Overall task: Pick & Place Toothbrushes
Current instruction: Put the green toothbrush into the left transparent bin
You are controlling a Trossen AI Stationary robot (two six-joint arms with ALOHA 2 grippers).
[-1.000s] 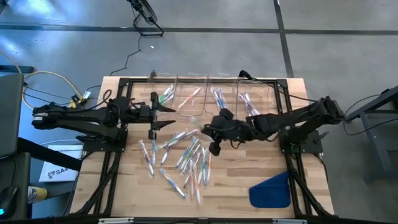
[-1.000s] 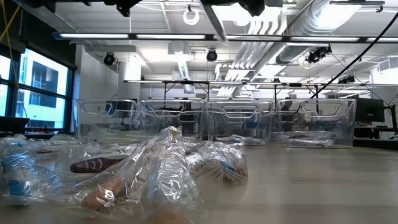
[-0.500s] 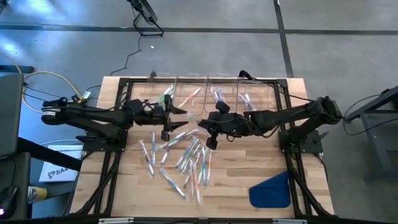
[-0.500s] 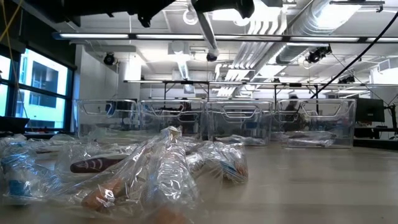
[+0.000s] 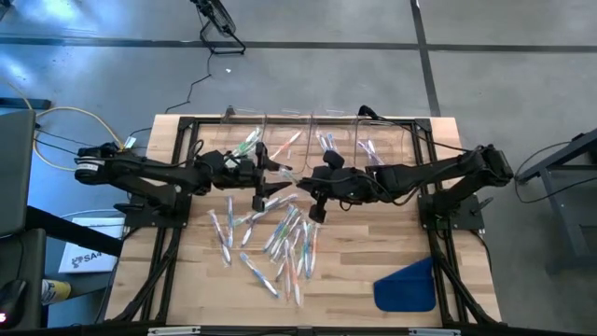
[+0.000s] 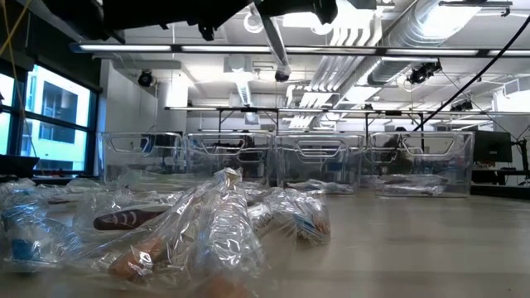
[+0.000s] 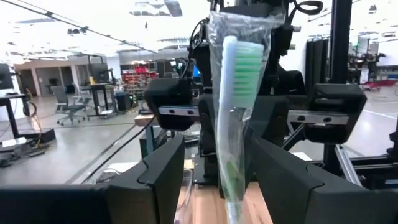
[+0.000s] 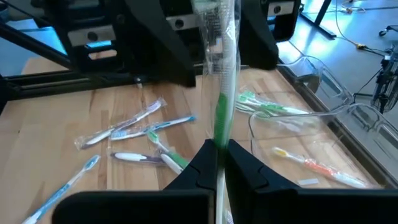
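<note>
**One green toothbrush between both grippers, mid-table**

One wrapped green toothbrush (image 8: 221, 118), white handle and green bristles in a clear sleeve, is clamped in the right gripper (image 8: 217, 163), fingers clenched on its lower handle. In the left wrist view the bristle end (image 7: 239, 62) stands upright between the left gripper's (image 7: 211, 180) spread fingers; can't tell if they touch it, so left reads as released.

Pose: from above, both arms reach inward and meet over the table centre, left gripper (image 5: 263, 177) just beside right gripper (image 5: 315, 191), above the far edge of the loose pile.

Rest of the toothbrushes (image 5: 280, 238) are scattered on the wooden table (image 5: 373, 252) nearer the front, all in clear wrap, with blue, green and pink-orange colouring. More sit in the row of clear bins (image 5: 317, 145) at the far edge.

View differences: the low view shows only crinkled wrappers (image 6: 215, 223) up close and the bins (image 6: 315, 161) behind; the grip is cut off at the top. A blue cloth (image 5: 406, 285) shows only from above.
</note>
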